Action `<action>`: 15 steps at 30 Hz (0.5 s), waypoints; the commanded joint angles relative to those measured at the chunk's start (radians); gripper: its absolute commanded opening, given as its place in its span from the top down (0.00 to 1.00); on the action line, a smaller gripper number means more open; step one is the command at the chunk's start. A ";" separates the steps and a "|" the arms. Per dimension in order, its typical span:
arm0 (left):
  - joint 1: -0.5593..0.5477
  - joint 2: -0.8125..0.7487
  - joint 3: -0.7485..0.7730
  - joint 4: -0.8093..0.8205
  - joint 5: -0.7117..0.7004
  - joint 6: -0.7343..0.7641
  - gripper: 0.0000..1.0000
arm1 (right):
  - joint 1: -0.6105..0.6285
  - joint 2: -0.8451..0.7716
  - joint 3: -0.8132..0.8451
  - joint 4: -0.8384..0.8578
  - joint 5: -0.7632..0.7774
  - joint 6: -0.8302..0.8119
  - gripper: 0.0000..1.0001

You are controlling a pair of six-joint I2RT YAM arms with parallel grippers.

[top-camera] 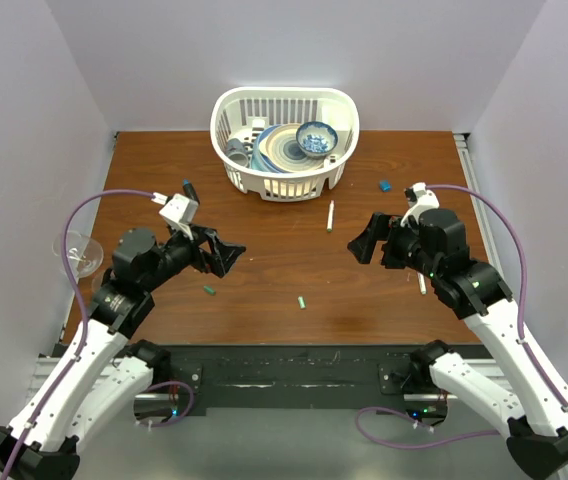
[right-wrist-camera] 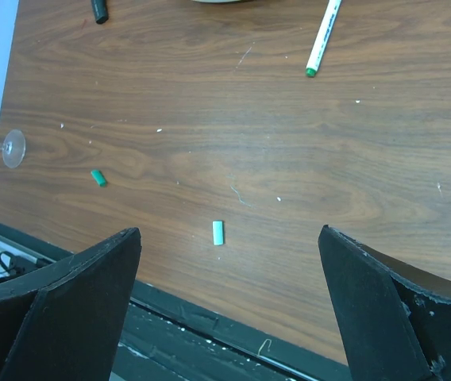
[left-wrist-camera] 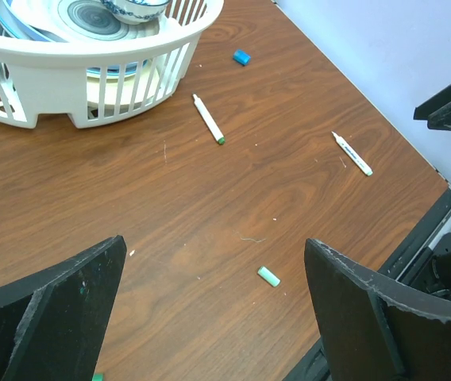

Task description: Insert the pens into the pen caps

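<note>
both sets of jaws are spread as wide as they go, nothing between them. the left gripper (top-camera: 228,256) and right gripper (top-camera: 366,240) hover over bare wood on the near side of the white basket (top-camera: 284,188), tips angled in toward each other. to me that reads as a look-around pose, so each wrist cam gets a view of the parts before i commit to a grab. nothing's mated yet, so i'd call this the very start.

the first pen (top-camera: 330,215) lies just in front of the basket, green tip pointing away from it. the second pen (left-wrist-camera: 352,153) sits further out to the basket's right-front, partly under the right arm from above. both caps lie loose and well apart from the pens: the light green cap (top-camera: 302,301) far in front of the basket, the darker cap (top-camera: 207,291) off to its left-front. my guess is one arm takes a pen and the other a cap. there's also a small blue bit (top-camera: 385,185) right of the basket, probably not part of this.
</note>
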 commanded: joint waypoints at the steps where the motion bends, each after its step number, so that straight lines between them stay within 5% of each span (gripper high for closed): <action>1: -0.002 -0.011 0.006 0.032 -0.024 -0.004 0.00 | 0.002 0.006 0.014 0.019 0.030 0.022 0.01; 10: -0.002 -0.035 0.017 0.014 -0.081 -0.003 0.00 | 0.002 0.169 0.074 -0.078 0.268 0.123 0.06; 13: -0.002 -0.043 0.017 0.012 -0.103 -0.003 0.00 | 0.001 0.305 0.088 -0.048 0.340 0.164 0.18; 15: -0.002 -0.044 0.020 0.004 -0.109 -0.001 0.00 | 0.001 0.414 0.093 -0.009 0.336 0.178 0.35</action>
